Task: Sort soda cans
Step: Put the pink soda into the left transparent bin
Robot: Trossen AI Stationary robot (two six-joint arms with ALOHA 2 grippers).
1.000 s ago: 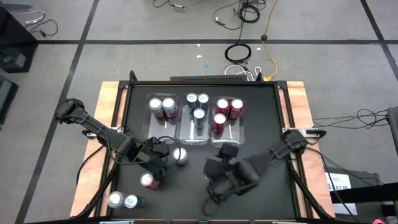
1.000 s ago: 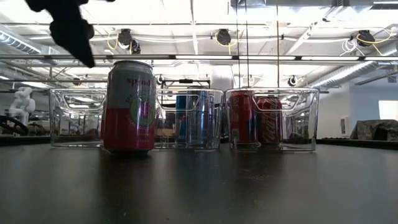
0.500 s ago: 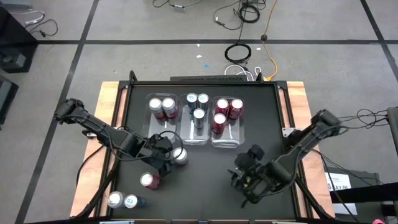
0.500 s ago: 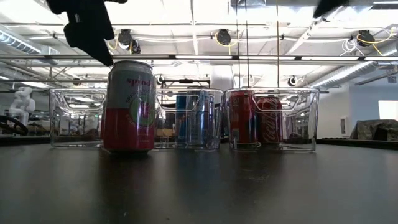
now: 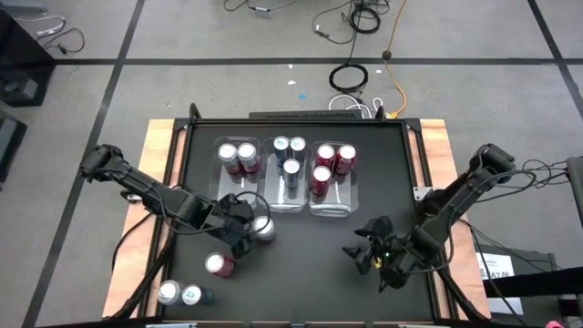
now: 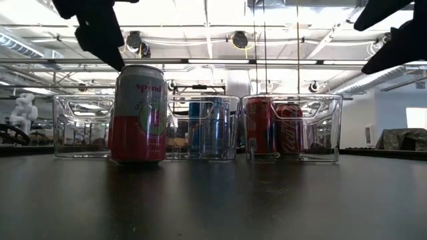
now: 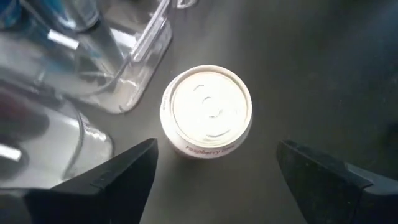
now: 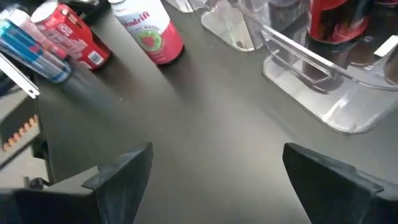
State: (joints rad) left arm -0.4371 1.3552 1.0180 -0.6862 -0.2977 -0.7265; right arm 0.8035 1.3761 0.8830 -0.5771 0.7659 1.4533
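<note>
Hovering wide open above the upright pinkish-red can point(image 7: 206, 112) just near of the bins point(image 5: 290, 202), the left gripper point(image 7: 214, 168) should clasp its smooth, dentable wall mid-height; right gripper point(image 5: 372, 255) idles empty, right.

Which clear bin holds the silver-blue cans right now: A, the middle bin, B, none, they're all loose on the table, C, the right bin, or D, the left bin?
A: in the high view the silver-blue cans stand inside the middle bin, with maroon and red cans in the bins on either side.
</note>
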